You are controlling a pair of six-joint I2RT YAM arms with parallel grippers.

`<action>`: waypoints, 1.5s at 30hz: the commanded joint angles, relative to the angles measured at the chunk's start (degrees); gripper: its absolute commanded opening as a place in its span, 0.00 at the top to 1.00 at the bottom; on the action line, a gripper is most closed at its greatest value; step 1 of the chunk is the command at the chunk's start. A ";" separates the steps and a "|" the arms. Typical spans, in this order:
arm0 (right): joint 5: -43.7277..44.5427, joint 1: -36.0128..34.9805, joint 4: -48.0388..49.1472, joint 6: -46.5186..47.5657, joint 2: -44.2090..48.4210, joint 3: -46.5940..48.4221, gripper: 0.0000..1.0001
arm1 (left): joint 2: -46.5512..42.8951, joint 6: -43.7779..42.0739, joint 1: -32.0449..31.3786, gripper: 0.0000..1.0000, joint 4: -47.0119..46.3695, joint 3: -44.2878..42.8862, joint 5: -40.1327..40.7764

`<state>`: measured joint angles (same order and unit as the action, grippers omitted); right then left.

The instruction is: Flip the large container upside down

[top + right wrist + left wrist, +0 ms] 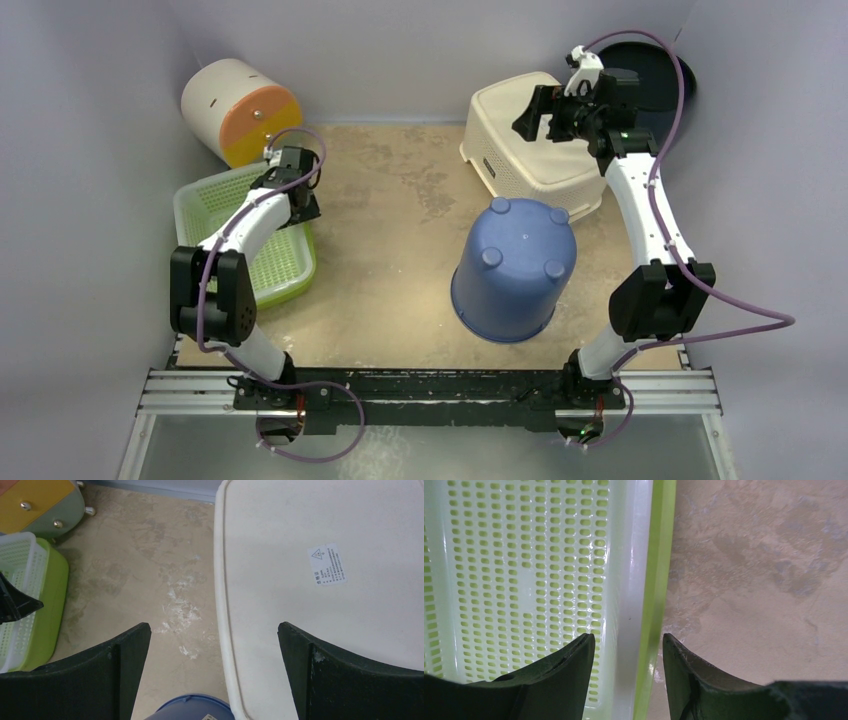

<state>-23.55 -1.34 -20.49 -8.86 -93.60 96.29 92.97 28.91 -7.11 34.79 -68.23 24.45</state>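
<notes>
Counter point(390, 230): mottled beige, matte, with pale scuff marks near the middle. The blue container point(512, 270), smooth plastic and tapered like a bucket, stands near the middle of the counter, slightly towards the near-right corner. Its closed base faces up, showing four round stub feet, and its wider rim is down. Its body appears to lean slightly towards the far edge. The left hand point(628, 645) is above the left edge of the counter with its dark jaws parted. They straddle the right-hand rim of a glossy lime-green tray point(245, 235) and grip nothing; contact with the rim cannot be determined. A white insert point(524, 570) sits inside the tray, perforated with rows of small rounded slots. The right hand point(214, 630) is near the far-right corner, jaws spread wide and empty, above the left edge of a cream basket point(530, 140). This basket is a rounded rectangle with its smooth base up, carrying a small printed label point(327, 564). In the far-left corner a pale cylinder point(240, 112) lies on its side, its orange end face carrying metal studs. A dark round object point(650, 70) leans in the far-right corner behind the right arm.
</notes>
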 commanded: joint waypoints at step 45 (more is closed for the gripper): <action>-1.04 -0.06 1.72 0.23 1.13 -1.36 0.00 | -2.87 -3.11 0.74 1.00 4.05 -6.65 -5.58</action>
<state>-23.64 -1.34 -20.64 -8.84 -93.71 95.11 89.60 27.79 -6.79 43.55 -74.98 16.32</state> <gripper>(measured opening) 0.998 0.156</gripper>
